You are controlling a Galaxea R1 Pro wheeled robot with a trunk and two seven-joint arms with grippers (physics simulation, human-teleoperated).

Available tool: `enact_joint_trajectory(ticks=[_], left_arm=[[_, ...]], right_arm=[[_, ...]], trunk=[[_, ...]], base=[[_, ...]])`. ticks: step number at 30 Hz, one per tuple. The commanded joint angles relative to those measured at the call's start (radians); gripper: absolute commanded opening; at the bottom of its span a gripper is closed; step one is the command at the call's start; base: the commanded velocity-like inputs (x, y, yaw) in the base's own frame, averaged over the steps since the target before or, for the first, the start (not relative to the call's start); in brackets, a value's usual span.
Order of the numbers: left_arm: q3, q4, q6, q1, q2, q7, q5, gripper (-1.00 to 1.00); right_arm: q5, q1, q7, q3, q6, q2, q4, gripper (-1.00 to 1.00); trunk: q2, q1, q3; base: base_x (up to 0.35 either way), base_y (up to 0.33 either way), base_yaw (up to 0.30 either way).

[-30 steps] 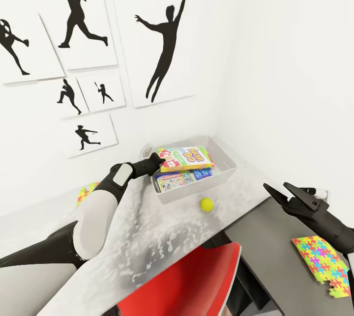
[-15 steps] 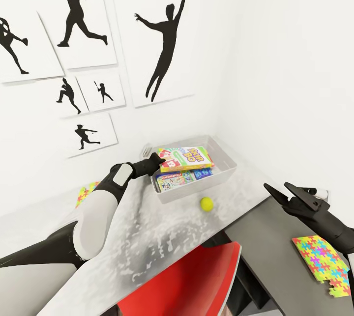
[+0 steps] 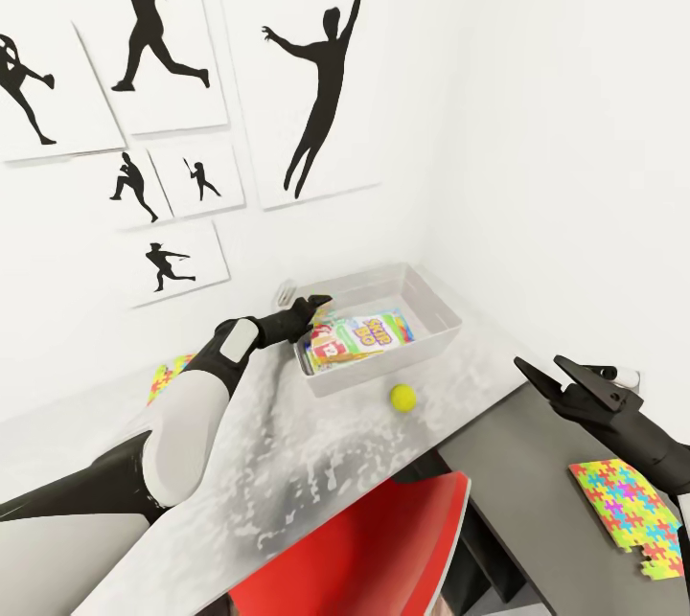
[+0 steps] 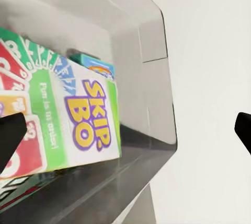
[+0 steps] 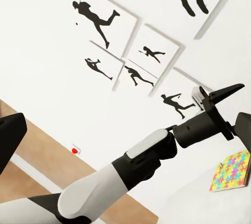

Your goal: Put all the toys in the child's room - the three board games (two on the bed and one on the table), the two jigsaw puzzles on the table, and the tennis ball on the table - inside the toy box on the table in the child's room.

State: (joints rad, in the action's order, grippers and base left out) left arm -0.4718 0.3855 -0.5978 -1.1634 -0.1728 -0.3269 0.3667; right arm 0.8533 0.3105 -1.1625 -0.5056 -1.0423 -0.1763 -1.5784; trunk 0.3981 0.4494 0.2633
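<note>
The green-edged board game [image 3: 364, 336] lies tilted inside the light-grey toy box [image 3: 436, 308], on top of a blue board game [image 4: 97, 65] whose corner peeks out. My left gripper [image 3: 312, 306] hovers open over the box's left end, with nothing between its fingers [image 4: 10, 136]. In the left wrist view the green-edged game [image 4: 78, 125] lies just below the gripper [image 4: 125, 132]. The tennis ball [image 3: 402, 397] rests on the table [image 3: 287, 434] in front of the box. One jigsaw puzzle [image 3: 628, 515] lies on the dark cabinet, another [image 3: 165, 376] behind my left arm. My right gripper [image 3: 556, 375] stands open above the cabinet.
A red chair [image 3: 383, 539] is tucked under the table's front edge. White walls with black silhouette posters [image 3: 316, 70] close in behind and to the right of the box. The right wrist view shows my left gripper [image 5: 217, 94] and the far puzzle [image 5: 230, 172].
My left gripper has opened and let go of the green-edged board game, which dropped from above the box's rim down into the toy box. The right arm has not moved.
</note>
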Motion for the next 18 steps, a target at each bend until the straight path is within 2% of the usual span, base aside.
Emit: enact_joint_trajectory(ticks=[1, 14, 18], left_arm=[[-0.007, 0.001, -0.008, -0.001, -0.001, 0.000, 0.001, 1.00], [-0.007, 0.060, -0.022, -0.001, 0.005, -0.003, 0.003, 1.00], [-0.006, 0.089, -0.058, -0.001, 0.007, -0.004, 0.003, 1.00]], right_arm=[[-0.001, 0.001, -0.003, -0.001, -0.004, 0.000, 0.000, 1.00], [-0.002, 0.001, -0.002, -0.001, -0.004, 0.000, 0.000, 1.00], [-0.002, 0.001, -0.003, -0.001, -0.004, 0.000, 0.000, 1.00]], trunk=[[0.002, 0.001, 0.002], [0.002, 0.001, 0.002], [0.002, 0.001, 0.002]], base=[[0.000, 0.000, 0.000], [0.000, 0.000, 0.000], [0.000, 0.000, 0.000]])
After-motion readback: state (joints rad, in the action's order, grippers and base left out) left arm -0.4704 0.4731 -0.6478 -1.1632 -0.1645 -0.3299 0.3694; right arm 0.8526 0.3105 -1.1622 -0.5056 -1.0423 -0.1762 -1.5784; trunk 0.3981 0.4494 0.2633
